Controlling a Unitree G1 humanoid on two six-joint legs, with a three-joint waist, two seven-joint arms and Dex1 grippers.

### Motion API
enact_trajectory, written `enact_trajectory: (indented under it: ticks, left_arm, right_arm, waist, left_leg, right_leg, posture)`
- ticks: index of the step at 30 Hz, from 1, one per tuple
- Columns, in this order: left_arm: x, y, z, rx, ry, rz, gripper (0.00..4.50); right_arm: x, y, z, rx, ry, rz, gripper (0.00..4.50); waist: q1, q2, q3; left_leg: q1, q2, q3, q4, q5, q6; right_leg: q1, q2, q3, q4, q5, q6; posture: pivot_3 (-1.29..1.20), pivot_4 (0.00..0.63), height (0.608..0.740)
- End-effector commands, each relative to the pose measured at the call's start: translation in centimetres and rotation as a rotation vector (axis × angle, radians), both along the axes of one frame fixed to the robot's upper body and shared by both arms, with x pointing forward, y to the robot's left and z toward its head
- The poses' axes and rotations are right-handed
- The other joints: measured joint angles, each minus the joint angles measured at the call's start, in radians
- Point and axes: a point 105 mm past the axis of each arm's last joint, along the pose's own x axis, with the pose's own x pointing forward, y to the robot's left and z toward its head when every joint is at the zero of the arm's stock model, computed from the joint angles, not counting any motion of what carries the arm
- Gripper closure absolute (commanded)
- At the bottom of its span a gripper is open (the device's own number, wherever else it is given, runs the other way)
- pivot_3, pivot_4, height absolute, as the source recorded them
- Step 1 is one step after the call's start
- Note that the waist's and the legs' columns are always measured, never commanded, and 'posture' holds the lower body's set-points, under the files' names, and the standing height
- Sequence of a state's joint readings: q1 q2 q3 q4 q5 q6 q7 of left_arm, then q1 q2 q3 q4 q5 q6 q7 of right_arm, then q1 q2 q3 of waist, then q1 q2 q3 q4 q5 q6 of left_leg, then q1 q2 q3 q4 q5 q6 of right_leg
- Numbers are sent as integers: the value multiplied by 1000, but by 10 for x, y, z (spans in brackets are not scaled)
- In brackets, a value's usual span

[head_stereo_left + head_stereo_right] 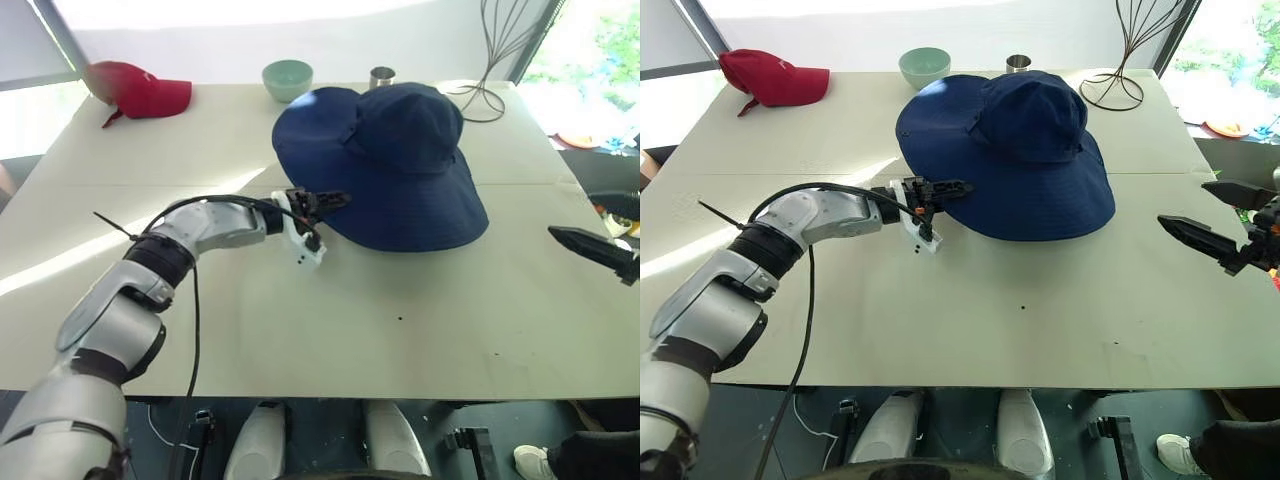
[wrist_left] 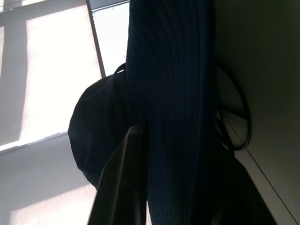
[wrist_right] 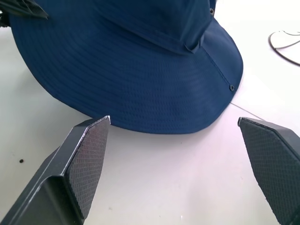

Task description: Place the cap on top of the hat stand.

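On the desk [image 1: 970, 330]: two items of headwear, one navy cap [image 1: 1015, 155] and one red baseball cap [image 1: 773, 78]. One pale green bowl [image 1: 924, 67]. One small metal cup [image 1: 1018, 63]. One tall wire stand [image 1: 1125, 60]. Two claws: left claw [image 1: 945, 187], right claw [image 1: 1210, 215].

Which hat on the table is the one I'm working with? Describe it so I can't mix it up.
Start at the wide white table: the hat is the floppy navy-blue fabric sun hat in its middle. Unlike the small red baseball cap lying at the far left corner, it has a very wide round brim.
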State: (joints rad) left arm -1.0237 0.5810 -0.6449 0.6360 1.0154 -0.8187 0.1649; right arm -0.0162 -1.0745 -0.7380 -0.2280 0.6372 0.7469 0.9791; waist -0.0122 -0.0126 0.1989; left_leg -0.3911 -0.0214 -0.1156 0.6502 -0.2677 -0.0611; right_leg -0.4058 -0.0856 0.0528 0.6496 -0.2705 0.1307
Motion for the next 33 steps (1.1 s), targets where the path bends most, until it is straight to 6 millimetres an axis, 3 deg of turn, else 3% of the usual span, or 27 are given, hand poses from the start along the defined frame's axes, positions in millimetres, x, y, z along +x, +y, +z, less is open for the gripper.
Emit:
enact_trajectory:
  ticks: [1,3,11,14,17,20,22,25,30,33]
  left_arm:
    - [-4,5,17,-76,12,2,938]
    - [-6,10,17,-87,36,13,40]
    - [-7,37,18,-234,234,151,40]
    - [-6,51,42,-392,336,208,40]
    - [-17,61,52,-475,525,200,40]
    - [-22,85,66,-564,642,250,40]
    - [-23,103,75,-643,801,295,40]
    - [-43,115,82,-696,1147,266,40]
    - [-78,126,99,-678,1446,180,40]
    - [-90,134,113,-709,1572,136,40]
  right_arm:
    - [2,0,17,-43,-56,3,0]
    - [4,0,17,-44,-55,2,0]
    - [13,2,14,-53,-44,26,0]
    - [15,3,9,-82,-23,39,0]
    - [17,3,7,-108,-20,54,0]
    - [18,7,9,-140,-34,76,0]
    - [18,12,9,-173,-43,98,0]
    - [19,30,7,-239,-67,155,0]
    - [16,64,8,-222,-93,255,0]
    - [19,77,-8,-361,-118,279,0]
  waist:
    - [-2,0,0]
    - [-2,0,0]
    - [-2,1,0]
    - [-2,1,0]
    - [-2,1,0]
    - [-6,2,-1]
    - [-7,2,-1]
    - [-12,2,-1]
    - [-19,2,-1]
    - [-20,1,-1]
  left_leg:
    - [0,0,0,0,0,0]
    - [0,0,0,0,0,0]
    - [0,0,0,0,0,0]
    - [0,0,0,0,0,0]
    - [0,0,0,1,0,0]
    - [0,0,0,1,0,0]
    - [1,1,0,1,0,0]
    - [1,1,0,1,0,0]
    - [1,2,-1,1,0,0]
    - [1,2,-1,1,0,0]
  right_leg:
    - [0,0,0,0,0,0]
    - [0,0,0,0,0,0]
    - [0,0,0,0,0,0]
    - [0,0,0,1,0,0]
    - [0,0,0,1,0,0]
    - [0,0,0,1,0,0]
    - [0,0,0,1,0,0]
    - [0,1,0,2,0,0]
    - [0,1,0,2,0,0]
    - [0,1,0,2,0,0]
  posture:
    - [0,150,740]
    - [0,150,740]
    - [0,150,740]
    - [0,150,740]
    - [0,150,740]
    - [0,150,740]
    - [0,150,740]
    - [0,150,740]
    - [0,150,740]
    - [0,150,740]
